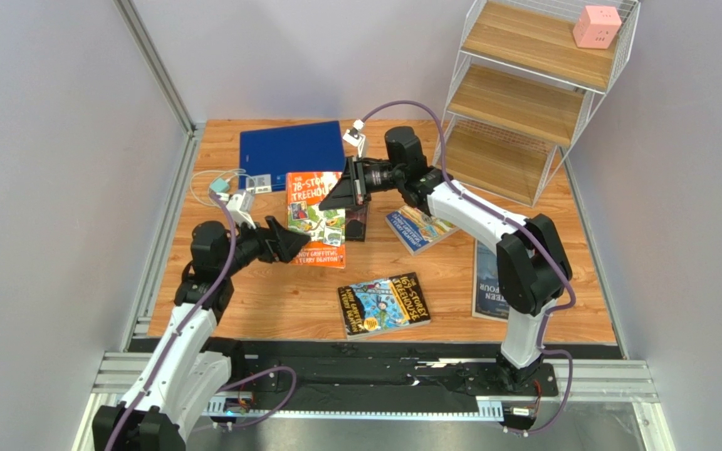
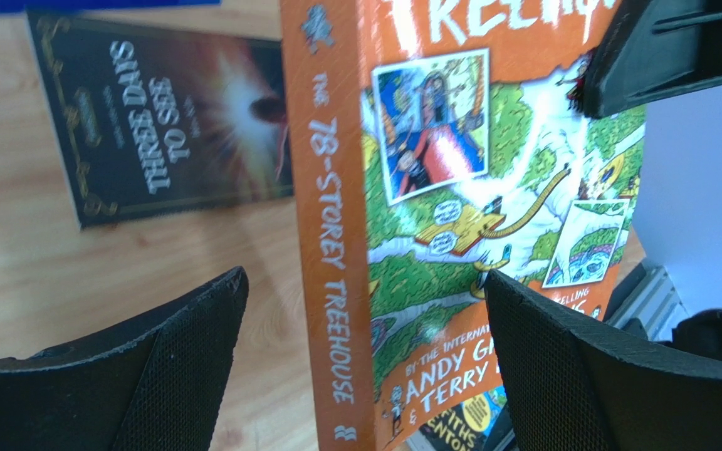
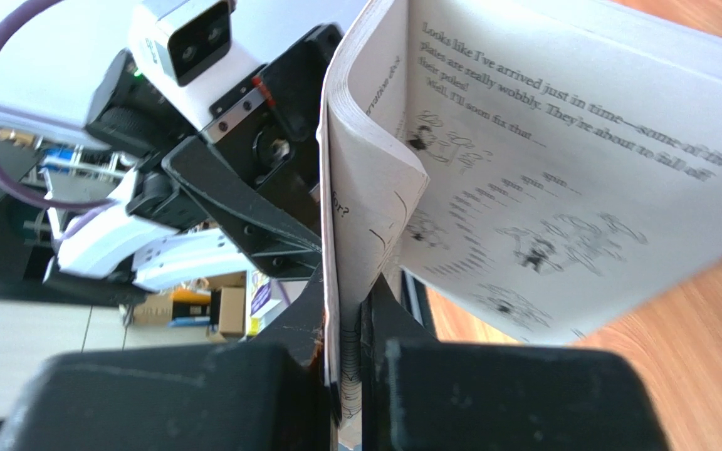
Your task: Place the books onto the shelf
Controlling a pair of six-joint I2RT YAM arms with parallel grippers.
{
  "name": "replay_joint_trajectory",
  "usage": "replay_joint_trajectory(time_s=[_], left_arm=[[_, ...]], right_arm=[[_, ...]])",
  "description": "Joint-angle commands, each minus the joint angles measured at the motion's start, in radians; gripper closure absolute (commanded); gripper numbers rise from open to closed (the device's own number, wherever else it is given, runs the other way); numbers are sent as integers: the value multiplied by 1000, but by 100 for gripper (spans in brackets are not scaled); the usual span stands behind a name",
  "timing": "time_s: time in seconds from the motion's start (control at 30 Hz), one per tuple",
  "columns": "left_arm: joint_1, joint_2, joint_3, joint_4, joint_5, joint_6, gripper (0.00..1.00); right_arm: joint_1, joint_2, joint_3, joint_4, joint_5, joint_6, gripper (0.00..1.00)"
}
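My right fingers are clamped together on the orange Treehouse book, but only on a thin sheaf at its edge, cover and a few leaves by the look of it; the rest of the pages fan away from them to one side, so the book hangs half open from that pinch; my left fingers stand wide apart and hold nothing, with the book's spine running up between them, one finger facing the front cover, the other on the back-cover side, neither touching; I judge the step in hand to be getting a sound hold on this one book before it goes to the shelf, which stands well apart from both sets of fingers, behind my right ones and past the wrist; to do it well I would close the left fingers squarely across the whole thickness close to the spine, so every page is gathered, and only then let the right ones ease off; closing nearer the loose edge would likely catch stray leaves and crease them; a thin glossy paperback will probably flex and slip, so a deep bite suits better than a fingertip one; Three Days to See lies flat on the bench just beyond my left fingers, so I would not sweep outward.
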Motion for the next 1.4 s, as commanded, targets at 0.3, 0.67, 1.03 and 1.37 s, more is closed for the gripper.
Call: replay_joint_trajectory(time_s=[0.3,0.67,1.03,1.37], left_arm=[[-7,318,-77,869,377,-241,34],[-11,333,115,647,379,-245,100],[-25,438,385,572,497,-279,100],[-76,596,488,654,540,-324,100]], right_arm=[[-23,-68,-28,326,-167,160,100],[-41,-131,-6,-312,262,-264,21],[-202,-335,-418,100,166,-40,1],[-211,-640,-624,210,215,-98,0]])
